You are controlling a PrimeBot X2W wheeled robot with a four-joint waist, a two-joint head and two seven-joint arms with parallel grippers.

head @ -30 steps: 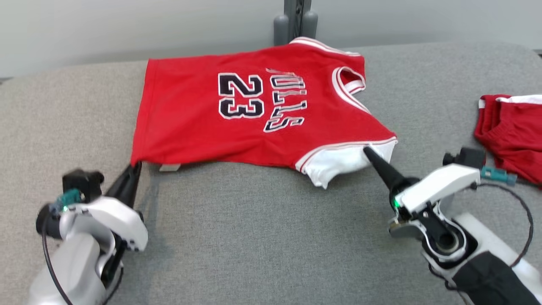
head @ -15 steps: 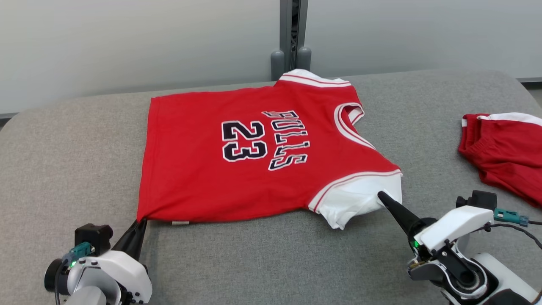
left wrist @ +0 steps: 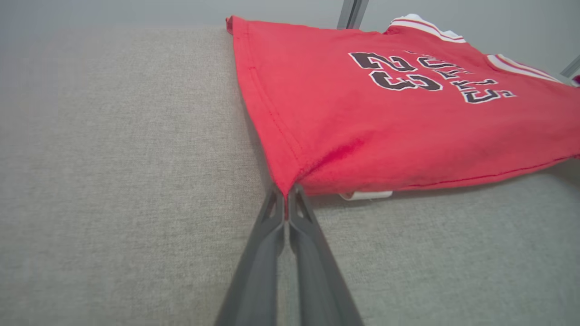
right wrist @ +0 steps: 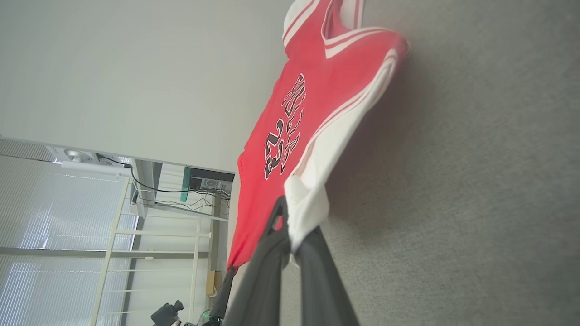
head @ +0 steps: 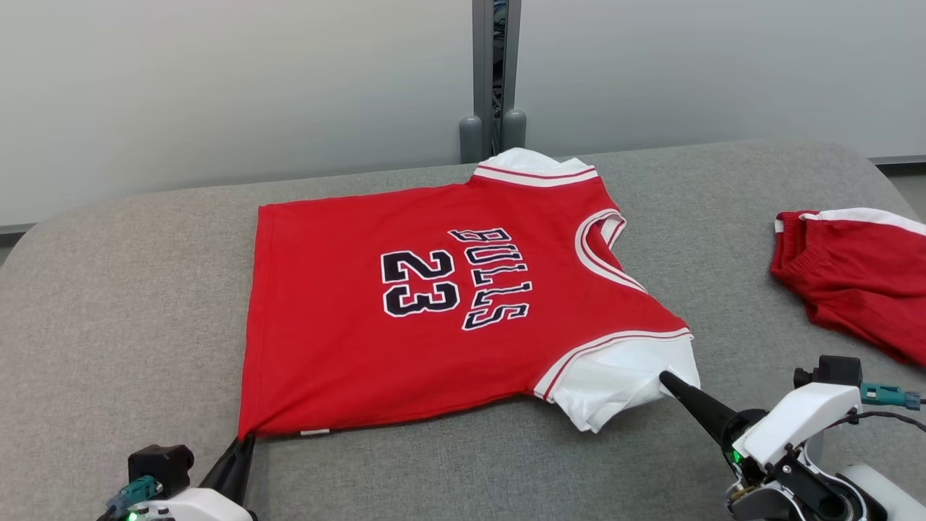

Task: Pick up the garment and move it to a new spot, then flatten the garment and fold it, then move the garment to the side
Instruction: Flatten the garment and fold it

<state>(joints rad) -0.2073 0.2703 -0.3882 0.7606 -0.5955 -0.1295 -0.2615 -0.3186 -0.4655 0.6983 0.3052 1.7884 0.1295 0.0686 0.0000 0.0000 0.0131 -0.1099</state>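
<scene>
Table [head: 108, 289]: left end effector [head: 244, 440], right end effector [head: 667, 378] still pinch jersey [head: 347, 347]

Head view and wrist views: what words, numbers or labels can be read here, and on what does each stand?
"BULLS": on the front of the red jersey, black letters edged white.
"23": on the same front, beside the word.
Too small to read: the white tag under the hem.
No text visible on the red shorts.

The right claw [head: 665, 377] is dark, tapered, white-shelled, with a teal connector [head: 888, 396].
</scene>
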